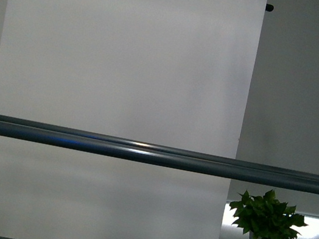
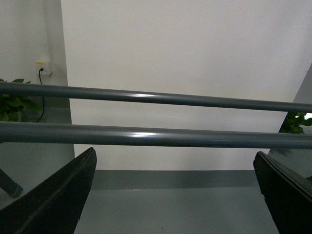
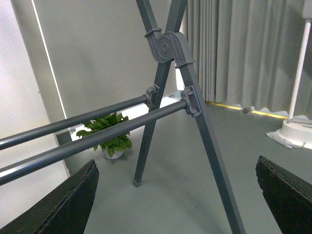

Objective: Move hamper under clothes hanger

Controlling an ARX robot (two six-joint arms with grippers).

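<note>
1. The hamper is in no view, so where it lies, and how it lies relative to either set of jaws, cannot be told.
2. The hanger (image 1: 153,154) fills the views: in the front view its grey bars cross from edge to edge, before a white backdrop (image 1: 128,52), with a potted plant (image 1: 266,222) on the floor beyond.
3. The left gripper (image 2: 175,195) faces the hanger's two bars; its jaws stand spread wide with only bare floor between them, holding nothing.
4. The right gripper (image 3: 178,195) looks at the hanger's crossed legs and hinge (image 3: 168,46); its jaws are likewise spread and empty.
5. My reading: the task is at the locating step, with nothing grasped yet.
6. The next move likely calls for lowering the arms until the hamper shows, then taking hold of its rim.
</note>
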